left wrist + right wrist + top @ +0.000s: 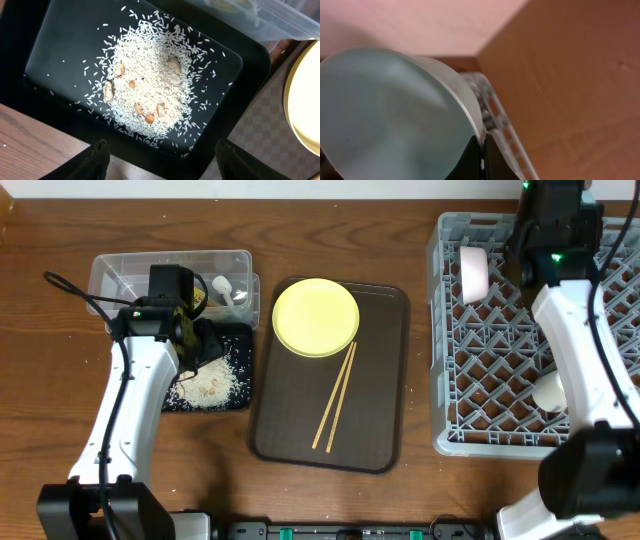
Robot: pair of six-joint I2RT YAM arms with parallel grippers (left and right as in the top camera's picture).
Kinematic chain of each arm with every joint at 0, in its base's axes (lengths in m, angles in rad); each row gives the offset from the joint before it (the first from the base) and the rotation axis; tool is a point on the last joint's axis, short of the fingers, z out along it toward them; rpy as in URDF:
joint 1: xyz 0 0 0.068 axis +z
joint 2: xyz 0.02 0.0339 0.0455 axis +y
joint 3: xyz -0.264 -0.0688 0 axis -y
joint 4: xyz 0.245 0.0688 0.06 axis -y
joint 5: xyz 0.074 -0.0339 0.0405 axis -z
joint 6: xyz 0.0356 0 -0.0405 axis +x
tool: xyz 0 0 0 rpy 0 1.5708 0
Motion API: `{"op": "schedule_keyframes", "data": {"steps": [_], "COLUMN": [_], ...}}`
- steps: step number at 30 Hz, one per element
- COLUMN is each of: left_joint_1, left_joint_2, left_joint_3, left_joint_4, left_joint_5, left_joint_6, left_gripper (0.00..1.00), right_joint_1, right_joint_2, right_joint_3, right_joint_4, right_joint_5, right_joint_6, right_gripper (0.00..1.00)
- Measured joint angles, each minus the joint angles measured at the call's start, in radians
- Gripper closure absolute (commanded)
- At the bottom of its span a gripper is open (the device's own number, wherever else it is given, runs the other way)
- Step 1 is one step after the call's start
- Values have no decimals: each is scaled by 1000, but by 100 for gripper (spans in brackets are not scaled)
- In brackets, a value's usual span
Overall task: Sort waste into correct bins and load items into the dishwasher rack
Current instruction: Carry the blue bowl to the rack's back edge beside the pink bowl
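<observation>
- Currently the right gripper [480, 157] is over the far right corner of the dishwasher rack [500, 380]; its fingers are narrow, pinched either side of the rim of the light blue bowl [385, 115]; the bowl is held on edge above the pegs, opening facing right
- Key relation for the release: the bowl is still above the rack, and grey lattice shows just beside the fingers; judged that setting it down, letting go and lifting clear is what remains here
- Left gripper [162, 152] hangs over the black tray [60, 45]; fingers wide apart, nothing between them
- Yellow plate [315, 317] lies right of the left gripper, just past the tray's right edge; the left arm is the nearer one
- Chopsticks [335, 398] lie side by side; long axis runs near-left to far-right; far tips touching or under the plate rim, cannot tell which
- Containers: black tray holds the rice [150, 80] in a loose heap with a few brownish bits; clear tub [120, 270] holds the snack wrapper [200, 298] and white scrap [228, 288]; serving tray [375, 410] on the bench [60, 380] carries plate and chopsticks; the rack also holds a pale vessel [548, 390] near its right side, partly hidden by the arm; cup or bowl, cannot tell
</observation>
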Motion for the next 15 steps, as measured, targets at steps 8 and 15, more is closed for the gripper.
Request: {"op": "schedule_keyframes", "data": {"steps": [8,15], "left_joint_1": [0,0], "left_joint_2": [0,0], "left_joint_3": [0,0], "left_joint_4": [0,0], "left_joint_5": [0,0], "left_joint_6": [0,0], "left_gripper": [29,29], "right_joint_1": [-33,-32], "right_joint_2": [181,234], "right_joint_3": [0,0], "right_joint_4": [17,21], "right_joint_5": [146,180], "right_joint_6": [-12,12], "right_gripper": [99,99]}}
